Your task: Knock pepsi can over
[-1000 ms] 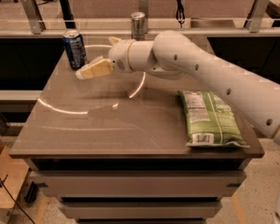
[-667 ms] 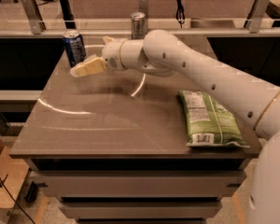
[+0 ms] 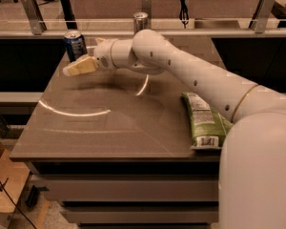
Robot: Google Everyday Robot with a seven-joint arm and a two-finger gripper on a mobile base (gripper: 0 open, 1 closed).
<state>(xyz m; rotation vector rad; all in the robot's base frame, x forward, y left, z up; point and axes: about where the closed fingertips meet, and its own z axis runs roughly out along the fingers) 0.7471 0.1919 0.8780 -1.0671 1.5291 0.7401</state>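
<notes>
The pepsi can is dark blue with white lettering and a silver top. It stands upright near the far left corner of the brown table. My gripper reaches from the right on a long white arm. Its tan fingers point left and lie just in front of and below the can, very close to it. I cannot tell whether they touch it.
A slimmer silver-grey can stands upright at the far edge of the table. A green snack bag lies flat near the right edge. A railing with posts runs behind the table. A brown box sits on the floor at lower left.
My gripper has moved left and farther back, closing in on the pepsi can. The can, the silver can and the bag have not moved.
</notes>
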